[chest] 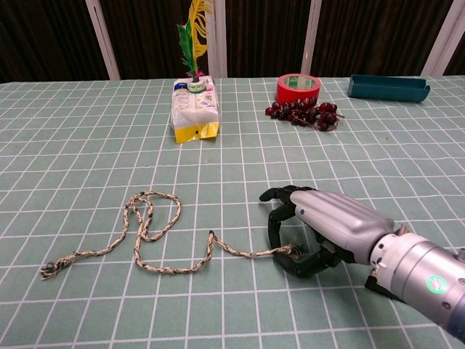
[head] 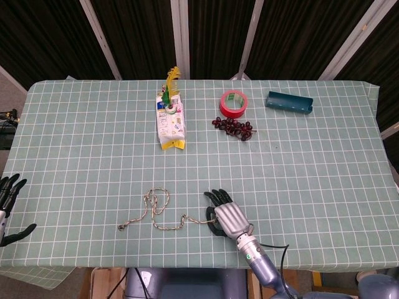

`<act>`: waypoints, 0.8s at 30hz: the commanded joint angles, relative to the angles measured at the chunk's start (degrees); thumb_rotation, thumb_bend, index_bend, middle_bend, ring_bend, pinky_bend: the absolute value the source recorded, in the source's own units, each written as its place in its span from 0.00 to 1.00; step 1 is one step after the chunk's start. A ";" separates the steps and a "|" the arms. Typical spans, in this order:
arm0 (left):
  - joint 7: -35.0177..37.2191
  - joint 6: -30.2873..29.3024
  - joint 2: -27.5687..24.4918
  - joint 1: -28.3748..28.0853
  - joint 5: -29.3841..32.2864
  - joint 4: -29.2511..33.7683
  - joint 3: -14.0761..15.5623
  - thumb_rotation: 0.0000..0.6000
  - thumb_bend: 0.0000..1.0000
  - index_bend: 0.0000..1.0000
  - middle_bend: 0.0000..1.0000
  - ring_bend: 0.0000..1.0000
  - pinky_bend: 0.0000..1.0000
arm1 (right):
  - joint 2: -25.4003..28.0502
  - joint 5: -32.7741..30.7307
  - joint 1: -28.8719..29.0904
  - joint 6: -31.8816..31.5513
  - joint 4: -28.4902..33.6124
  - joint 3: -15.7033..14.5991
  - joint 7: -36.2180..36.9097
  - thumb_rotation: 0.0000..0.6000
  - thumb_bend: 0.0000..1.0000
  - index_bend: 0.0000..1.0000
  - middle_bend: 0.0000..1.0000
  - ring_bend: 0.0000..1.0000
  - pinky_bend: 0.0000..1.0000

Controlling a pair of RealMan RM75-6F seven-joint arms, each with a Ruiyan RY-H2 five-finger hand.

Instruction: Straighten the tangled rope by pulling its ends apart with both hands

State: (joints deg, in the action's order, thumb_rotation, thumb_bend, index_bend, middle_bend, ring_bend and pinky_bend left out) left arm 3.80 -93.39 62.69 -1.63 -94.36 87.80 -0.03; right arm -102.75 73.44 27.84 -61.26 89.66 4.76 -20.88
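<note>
A thin, speckled tan rope lies looped and kinked on the green checked bench: a narrow loop mid-length, frayed left end free, right end under the right robot hand.

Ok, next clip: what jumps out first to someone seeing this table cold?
The right hand at the near edge, fingers curled over one end of the looped rope that trails off to its left. The left hand hangs off the table's left edge, holding nothing. At the far side sit a red tape roll, dark grapes and a snack packet.
</note>
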 commanded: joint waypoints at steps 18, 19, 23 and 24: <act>-7.43 10.35 -0.20 -5.89 0.61 11.41 -0.42 1.00 0.19 0.26 0.03 0.00 0.00 | 4.58 -1.17 -0.30 -2.56 6.86 1.12 -2.53 1.00 0.49 0.63 0.14 0.00 0.00; -8.72 12.11 0.22 -6.70 1.27 12.65 -0.52 1.00 0.21 0.27 0.03 0.00 0.00 | 4.73 -1.19 -0.32 -2.70 7.11 1.08 -2.73 1.00 0.49 0.63 0.14 0.00 0.00; -14.11 17.59 2.74 -9.14 4.61 15.98 -1.00 1.00 0.26 0.31 0.05 0.00 0.00 | 5.20 -1.42 -0.39 -3.13 8.08 1.04 -3.22 1.00 0.49 0.63 0.14 0.00 0.00; -15.56 18.67 3.65 -9.61 5.78 16.56 -1.19 1.00 0.27 0.32 0.06 0.00 0.00 | 5.31 -1.49 -0.40 -3.21 8.34 1.02 -3.35 1.00 0.49 0.63 0.14 0.00 0.00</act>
State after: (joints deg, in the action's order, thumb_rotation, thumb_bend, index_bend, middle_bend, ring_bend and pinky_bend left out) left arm -8.41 -77.77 64.27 -9.39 -91.22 102.12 -0.70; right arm -97.56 72.03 27.46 -64.37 97.82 5.81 -24.09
